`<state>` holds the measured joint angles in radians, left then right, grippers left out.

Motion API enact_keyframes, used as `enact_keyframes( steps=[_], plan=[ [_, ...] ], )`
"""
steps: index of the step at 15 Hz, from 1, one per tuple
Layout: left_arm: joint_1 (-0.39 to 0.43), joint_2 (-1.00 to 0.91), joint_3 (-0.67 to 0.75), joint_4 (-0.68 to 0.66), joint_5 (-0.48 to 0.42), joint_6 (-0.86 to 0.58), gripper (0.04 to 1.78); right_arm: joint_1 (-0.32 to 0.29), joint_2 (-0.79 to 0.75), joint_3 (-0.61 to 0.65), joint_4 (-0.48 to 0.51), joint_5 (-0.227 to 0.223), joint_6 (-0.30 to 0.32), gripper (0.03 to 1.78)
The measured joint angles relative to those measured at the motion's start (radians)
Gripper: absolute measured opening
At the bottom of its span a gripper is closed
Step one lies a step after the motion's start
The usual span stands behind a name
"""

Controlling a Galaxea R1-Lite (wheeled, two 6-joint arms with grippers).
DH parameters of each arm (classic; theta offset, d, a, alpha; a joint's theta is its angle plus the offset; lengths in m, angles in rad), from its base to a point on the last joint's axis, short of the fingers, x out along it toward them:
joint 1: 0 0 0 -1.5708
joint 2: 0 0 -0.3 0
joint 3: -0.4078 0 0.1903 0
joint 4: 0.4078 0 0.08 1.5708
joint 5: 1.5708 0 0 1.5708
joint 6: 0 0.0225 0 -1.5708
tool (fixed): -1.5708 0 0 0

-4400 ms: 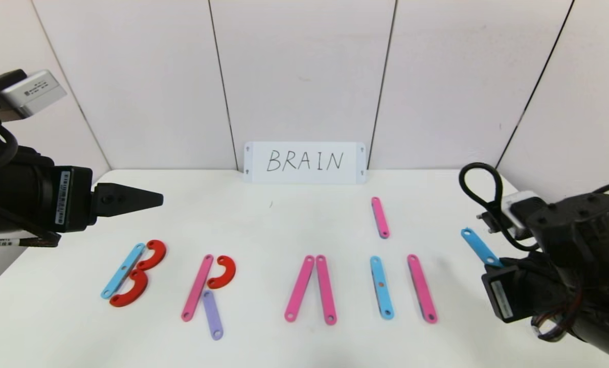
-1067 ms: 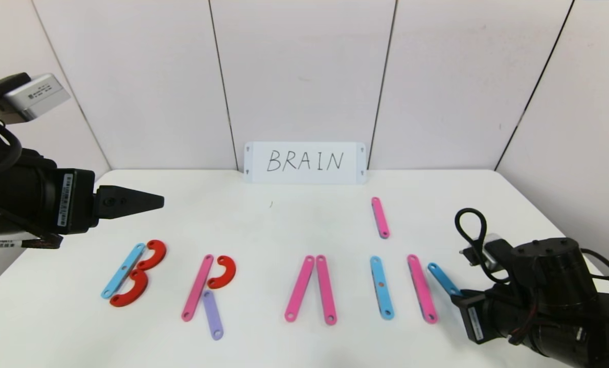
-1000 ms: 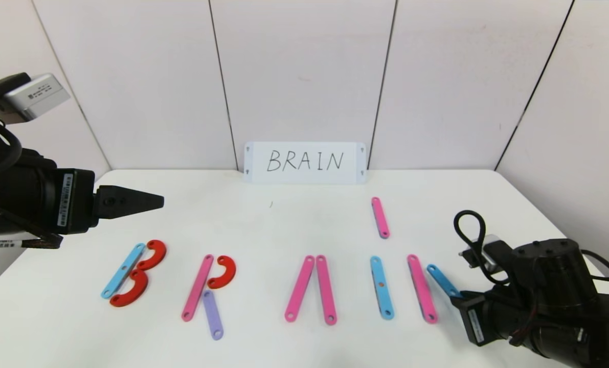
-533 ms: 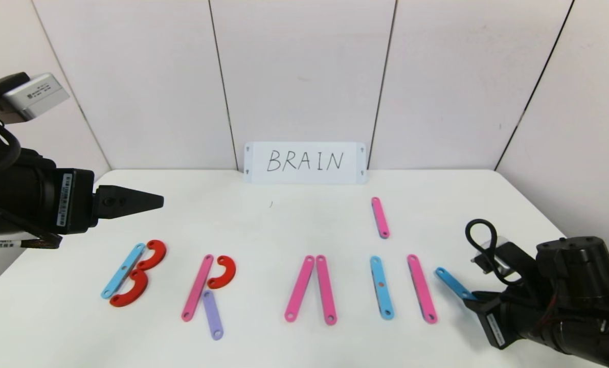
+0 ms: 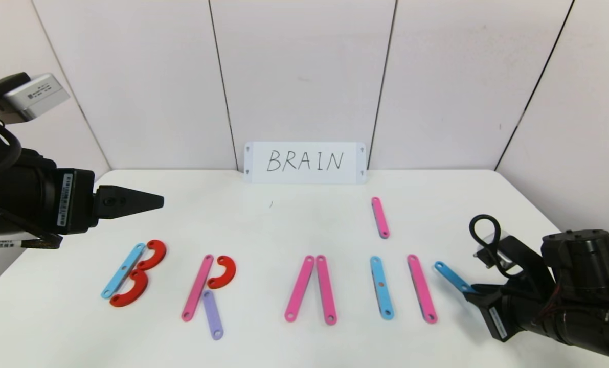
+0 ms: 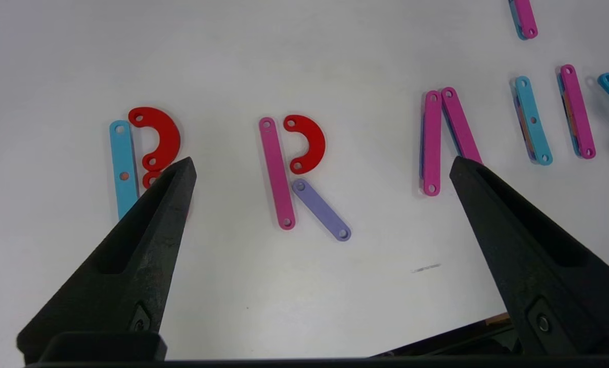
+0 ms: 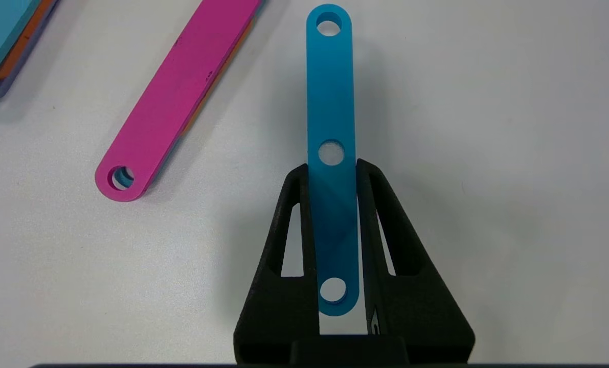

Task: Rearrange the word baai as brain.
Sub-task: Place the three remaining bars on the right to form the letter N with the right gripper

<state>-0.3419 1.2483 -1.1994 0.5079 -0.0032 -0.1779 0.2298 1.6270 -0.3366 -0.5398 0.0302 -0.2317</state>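
While the head view takes in the whole table [image 5: 284, 225], the right hand [image 5: 475, 292] sits low at about four o'clock, clamped on a blue strip [image 5: 450, 276] whose free end points toward ten o'clock, just beside the pink upright [image 5: 422, 289] of the unfinished N. That slant suits the diagonal stroke, so I judge the strip is being lined up to lean off that upright. Along the near row lie the finished B [image 5: 133, 273], R [image 5: 207, 291], A [image 5: 312, 289] and blue I [image 5: 381, 287]; a spare pink strip [image 5: 380, 217] waits at one o'clock, probably the N's second upright. A white card [image 5: 304, 162] reading BRAIN stands at twelve as the model. The left hand [image 5: 130, 202] is parked at nine o'clock, above the B.

From the left wrist view, the left hand's two black fingers [image 6: 151, 230] stand wide apart over bare table, holding nothing; the B [image 6: 145, 148], R [image 6: 294, 168] and A [image 6: 445, 138] lie beyond them.

From the right wrist view, the right hand [image 7: 332, 168] pinches the blue strip [image 7: 330, 92] along its edges, near its middle hole. Whether the strip rests on the table or is held just clear of it I cannot tell. The pink upright [image 7: 181, 97] lies close but apart from it.
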Motion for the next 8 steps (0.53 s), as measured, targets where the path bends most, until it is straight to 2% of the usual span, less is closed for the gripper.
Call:
enact_keyframes(
  steps=[8],
  plan=[
    [0.0,0.002,0.0,0.0,0.0,0.0,1.74,0.008,0.03,-0.021,0.001,0.005,0.002,0.27]
  ],
)
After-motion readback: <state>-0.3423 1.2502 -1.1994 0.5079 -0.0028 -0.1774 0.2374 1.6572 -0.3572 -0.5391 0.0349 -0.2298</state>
